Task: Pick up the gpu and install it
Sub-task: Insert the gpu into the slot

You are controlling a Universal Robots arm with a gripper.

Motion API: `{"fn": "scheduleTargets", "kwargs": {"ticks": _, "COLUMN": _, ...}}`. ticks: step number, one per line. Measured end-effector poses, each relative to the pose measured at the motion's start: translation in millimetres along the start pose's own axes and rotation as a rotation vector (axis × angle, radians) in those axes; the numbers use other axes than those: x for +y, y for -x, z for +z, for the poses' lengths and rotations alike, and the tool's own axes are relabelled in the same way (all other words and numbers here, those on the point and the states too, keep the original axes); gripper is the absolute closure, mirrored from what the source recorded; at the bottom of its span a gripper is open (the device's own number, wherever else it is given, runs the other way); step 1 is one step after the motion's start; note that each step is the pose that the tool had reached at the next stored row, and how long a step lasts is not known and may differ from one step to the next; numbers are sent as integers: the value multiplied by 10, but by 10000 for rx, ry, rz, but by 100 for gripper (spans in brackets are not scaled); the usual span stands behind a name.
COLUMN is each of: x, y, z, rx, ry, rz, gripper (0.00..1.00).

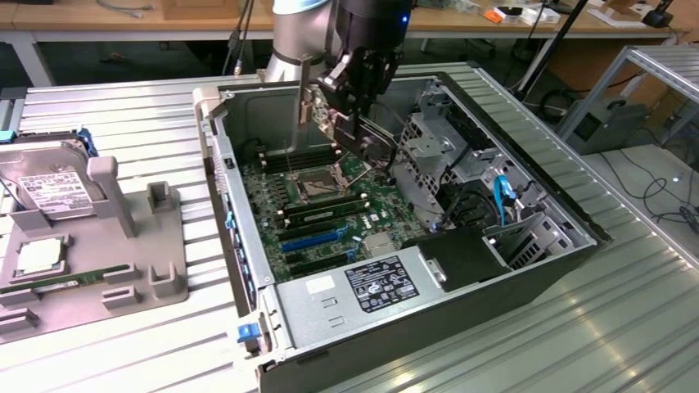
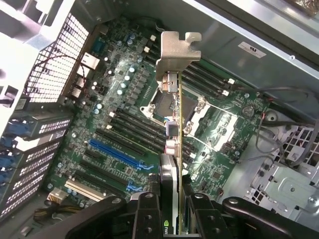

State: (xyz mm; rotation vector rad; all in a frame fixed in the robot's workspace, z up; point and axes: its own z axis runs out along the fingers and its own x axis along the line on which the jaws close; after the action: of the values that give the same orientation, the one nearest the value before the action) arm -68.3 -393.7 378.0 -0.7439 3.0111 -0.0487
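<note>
- My gripper [image 2: 172,201] was clamped on the gpu [image 2: 174,119], with the card edge-on.
- I held it over the motherboard [image 2: 119,99], inside the open computer case [image 1: 218,155].

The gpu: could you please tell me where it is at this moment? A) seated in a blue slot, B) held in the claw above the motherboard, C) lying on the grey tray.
B: the claw grips the gpu edge-on, above the motherboard.

Thin gpu [image 2: 173,124] upright above green motherboard [image 2: 234,114]
</note>
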Motion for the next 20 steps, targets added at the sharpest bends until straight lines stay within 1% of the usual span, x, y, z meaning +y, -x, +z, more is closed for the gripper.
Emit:
{"fn": "scheduleTargets", "kwargs": {"ticks": 9, "x": 0, "y": 0, "z": 2, "rx": -35, "ry": 27, "rz": -886, "gripper": 73}}
{"fn": "scheduleTargets", "kwargs": {"ticks": 11, "x": 0, "y": 0, "z": 2, "rx": -50, "ry": 39, "rz": -1265, "gripper": 73}}
{"fn": "scheduleTargets", "kwargs": {"ticks": 12, "x": 0, "y": 0, "z": 2, "rx": -54, "ry": 42, "rz": -1364, "gripper": 73}}
{"fn": "scheduleTargets", "kwargs": {"ticks": 20, "x": -1, "y": 1, "z": 4, "rx": -78, "ry": 61, "rz": -1972, "gripper": 73}}
